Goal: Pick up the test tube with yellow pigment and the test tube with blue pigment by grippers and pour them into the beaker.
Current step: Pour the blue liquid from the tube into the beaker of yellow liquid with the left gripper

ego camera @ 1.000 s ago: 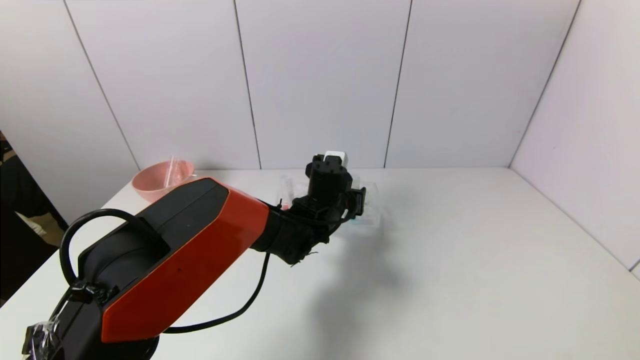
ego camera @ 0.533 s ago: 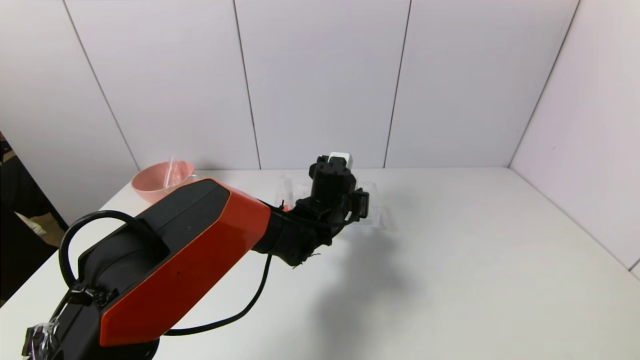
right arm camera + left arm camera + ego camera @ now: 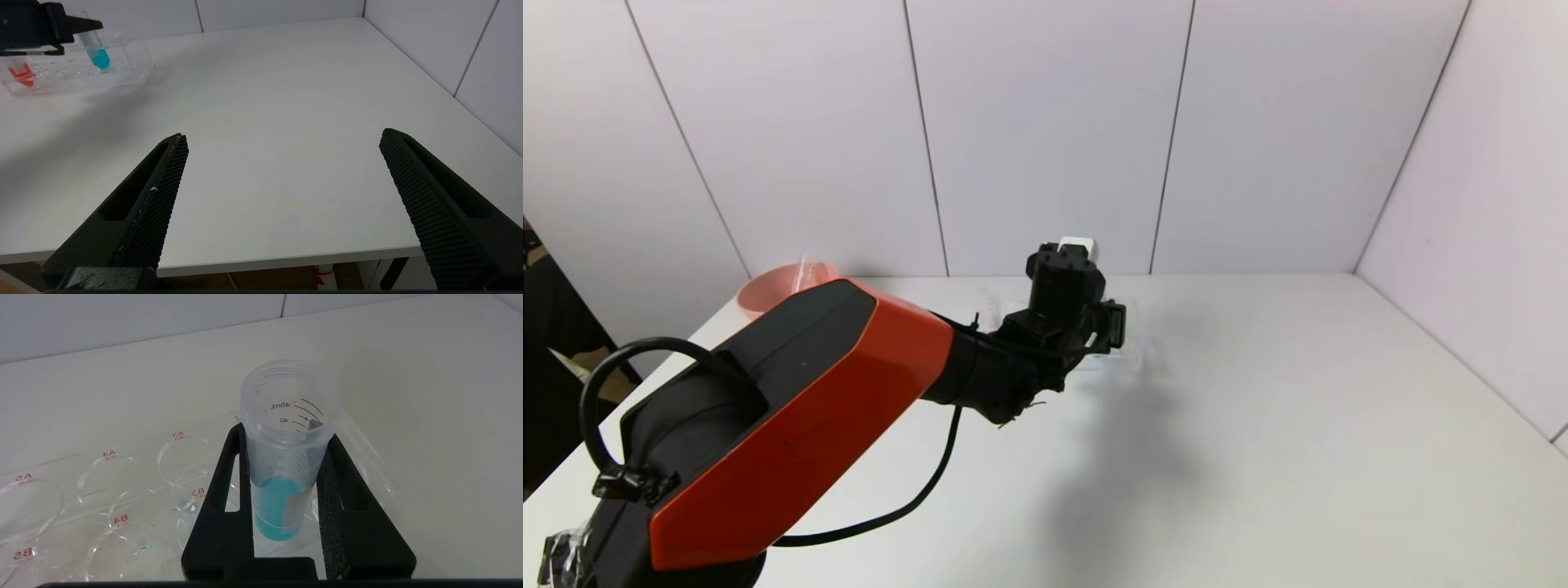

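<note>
The test tube with blue pigment [image 3: 282,457] is a clear graduated tube with blue liquid at its base. My left gripper [image 3: 286,435] is shut on it from both sides, over the clear tube rack [image 3: 106,477]. In the right wrist view the tube's blue tip [image 3: 99,59] hangs upright, still within the rack's [image 3: 126,67] walls. In the head view my left gripper [image 3: 1104,327] is at the table's far middle. My right gripper [image 3: 284,141] is open and empty above the table's front edge. The yellow tube and the beaker are not in view.
A tube with red liquid [image 3: 22,75] stands in the rack's other end. A pink bowl [image 3: 768,284] sits at the far left, partly behind my left arm. White walls close the table at the back and right.
My left arm and gripper have risen a little, lifting the blue tube upward in the rack. The right gripper shows no earlier frame.
</note>
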